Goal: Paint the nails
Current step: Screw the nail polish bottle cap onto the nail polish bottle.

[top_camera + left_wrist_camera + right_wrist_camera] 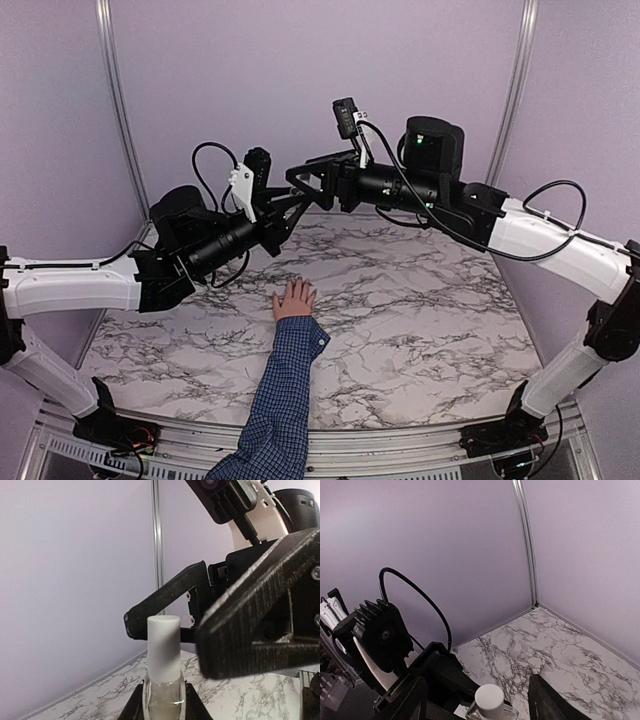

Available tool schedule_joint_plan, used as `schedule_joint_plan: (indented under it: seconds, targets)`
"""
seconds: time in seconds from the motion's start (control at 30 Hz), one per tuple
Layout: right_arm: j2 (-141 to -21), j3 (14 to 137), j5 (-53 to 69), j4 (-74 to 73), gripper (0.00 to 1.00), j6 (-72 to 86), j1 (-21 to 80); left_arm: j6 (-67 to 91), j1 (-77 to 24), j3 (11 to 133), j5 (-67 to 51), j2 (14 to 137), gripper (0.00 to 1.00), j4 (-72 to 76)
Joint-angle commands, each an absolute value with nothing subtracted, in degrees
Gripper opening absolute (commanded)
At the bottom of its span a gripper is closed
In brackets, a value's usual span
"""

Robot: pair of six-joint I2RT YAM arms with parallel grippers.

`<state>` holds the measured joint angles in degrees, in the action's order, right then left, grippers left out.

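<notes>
A small light-skinned hand with a blue checked sleeve lies flat on the marble table; its nails are too small to make out. My left gripper is raised at the back centre. It is shut on a clear glass polish bottle with a white cap, held upright. My right gripper meets it from the right. It is open, with its fingers on either side of the white cap and apart from it.
Lilac walls with metal corner posts enclose the marble table. Both arms hang well above the hand. Black cables loop over the left wrist.
</notes>
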<state>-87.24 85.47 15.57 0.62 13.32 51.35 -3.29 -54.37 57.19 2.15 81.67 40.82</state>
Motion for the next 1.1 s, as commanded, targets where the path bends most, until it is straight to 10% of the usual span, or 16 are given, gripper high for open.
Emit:
schedule_joint_plan:
  seconds: [0.0,0.5,0.83,1.07]
  targets:
    - [-82.66,84.86,26.15,1.86,0.75,9.9,48.74,0.35,-52.69,55.16,-11.14,76.21,0.0,42.62]
    - [-77.98,81.21,53.3,4.12,0.98,3.36,45.13,17.32,-48.65,61.74,-47.7,80.88,0.0,39.86]
    - [-79.0,79.96,60.31,8.48,0.57,5.79,45.17,17.82,-48.78,65.2,-54.05,84.22,0.0,39.86]
    - [-80.48,80.42,61.24,9.41,0.46,7.13,45.26,18.06,-48.85,64.87,-53.98,83.87,0.0,39.82]
